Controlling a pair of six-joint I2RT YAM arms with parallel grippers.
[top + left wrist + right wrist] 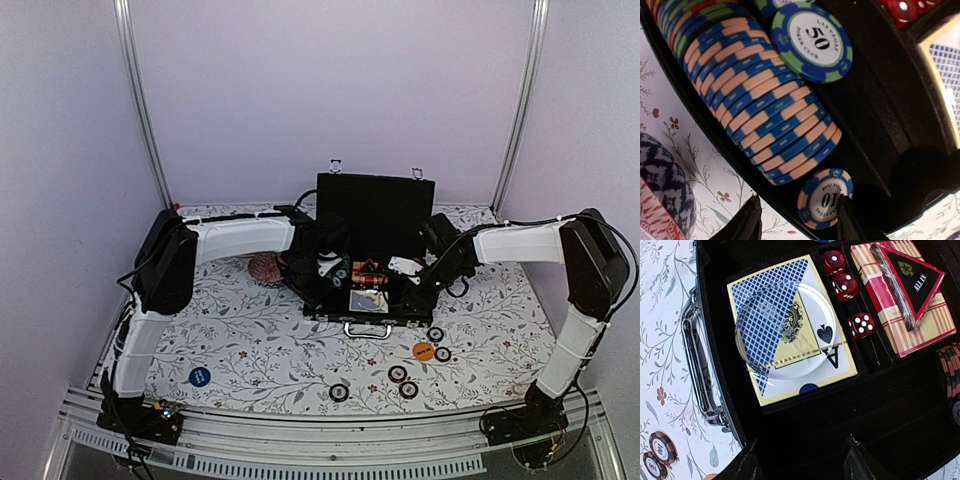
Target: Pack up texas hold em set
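The black briefcase (375, 210) stands open at the table's middle, lid up. My left gripper (330, 266) hovers over its left side, open. In the left wrist view a row of blue-and-peach chips (760, 95) fills a tray slot, a green-and-blue 50 chip (812, 41) lies on the row, and a blue 10 chip (826, 199) lies loose between the open gripper (798, 224), touching its right finger. My right gripper (802, 466) is open and empty over the case's black tray, near a blue card deck (790, 330), three red dice (845, 285) and a red deck with the red triangle (912, 275).
Loose chips lie on the floral cloth in front of the case (339, 392), (403, 381), (439, 344). An orange disc (424, 351) and a blue disc (199, 376) lie there too. The pink-red basket (265, 268) sits left of the case. The silver handle (697, 370) faces front.
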